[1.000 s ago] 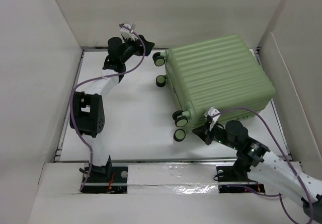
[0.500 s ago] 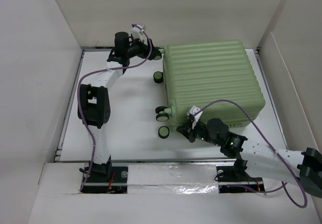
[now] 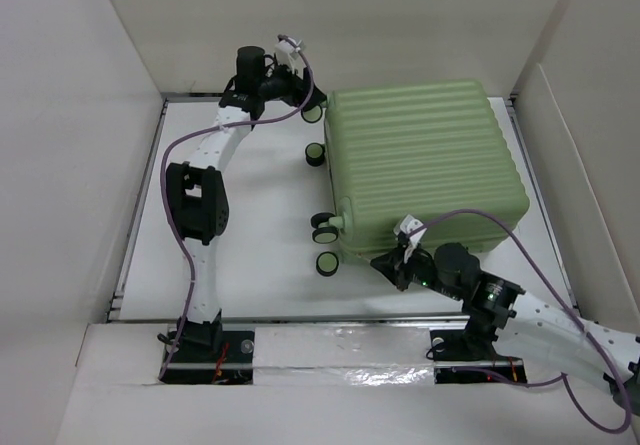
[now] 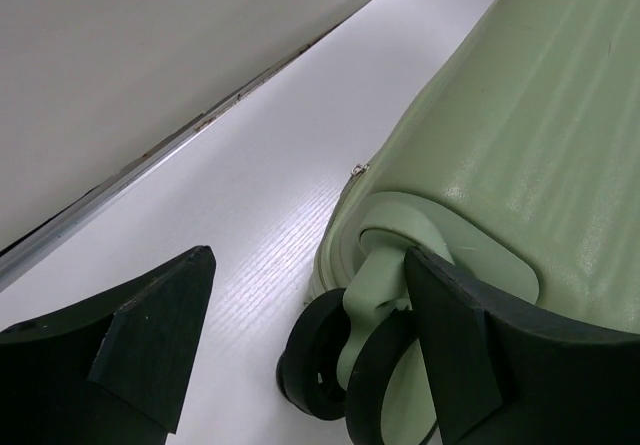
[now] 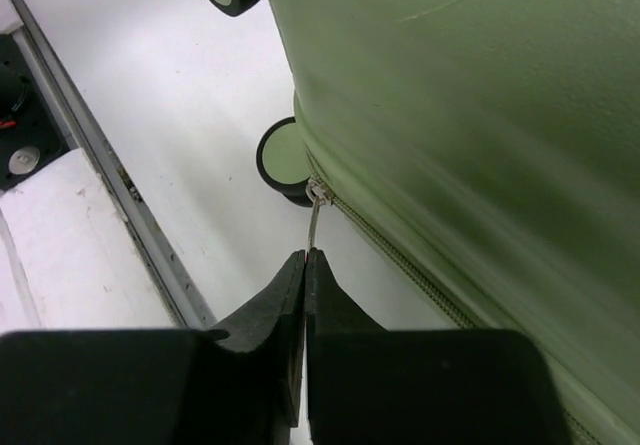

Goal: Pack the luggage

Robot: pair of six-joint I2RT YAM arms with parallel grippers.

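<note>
The luggage (image 3: 420, 160) is a closed light green ribbed suitcase lying flat on the white table, its black wheels facing left. My left gripper (image 3: 308, 102) is open at its far left corner; in the left wrist view its right finger (image 4: 500, 335) rests against a wheel (image 4: 330, 360) and its mount. My right gripper (image 3: 392, 265) is at the near left corner. In the right wrist view it (image 5: 305, 257) is shut on the metal zipper pull (image 5: 315, 220) of the suitcase's zipper, beside another wheel (image 5: 280, 160).
White walls enclose the table on the left, back and right (image 3: 590, 165). A metal rail (image 5: 110, 180) runs along the table's near edge. The suitcase fills the right half; bare table (image 3: 250, 225) lies to its left.
The suitcase stayed put after its earlier swing to the left. My left gripper has moved right onto the far wheel. My right gripper has shifted slightly right along the near edge.
</note>
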